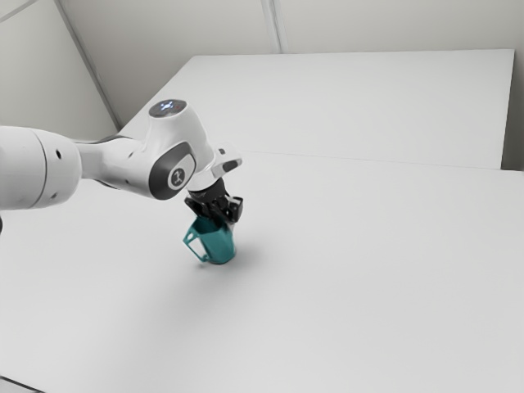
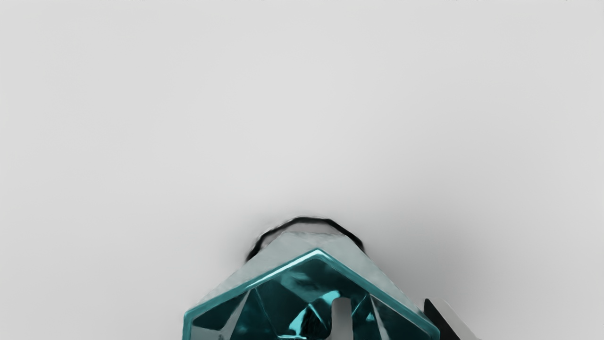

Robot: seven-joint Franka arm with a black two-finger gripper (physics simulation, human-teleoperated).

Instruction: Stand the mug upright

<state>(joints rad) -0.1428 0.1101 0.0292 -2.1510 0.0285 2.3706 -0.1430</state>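
Observation:
The teal faceted mug (image 1: 217, 244) is tilted on or just above the table, its handle toward the exterior view's left. My black gripper (image 1: 227, 223) comes down on its rim and is shut on its wall. In the wrist view, the mug (image 2: 292, 285) shows its open mouth and dark interior. The gripper (image 2: 390, 311) straddles the wall there, one finger inside the mouth and the other outside. The mug's lower end and the fingers' exact contact with the wall are partly hidden.
A broad white table (image 1: 352, 270) extends around the mug. Behind it is another white surface (image 1: 352, 106), with pale walls farther back. The arm reaches in from the exterior view's left, above the table.

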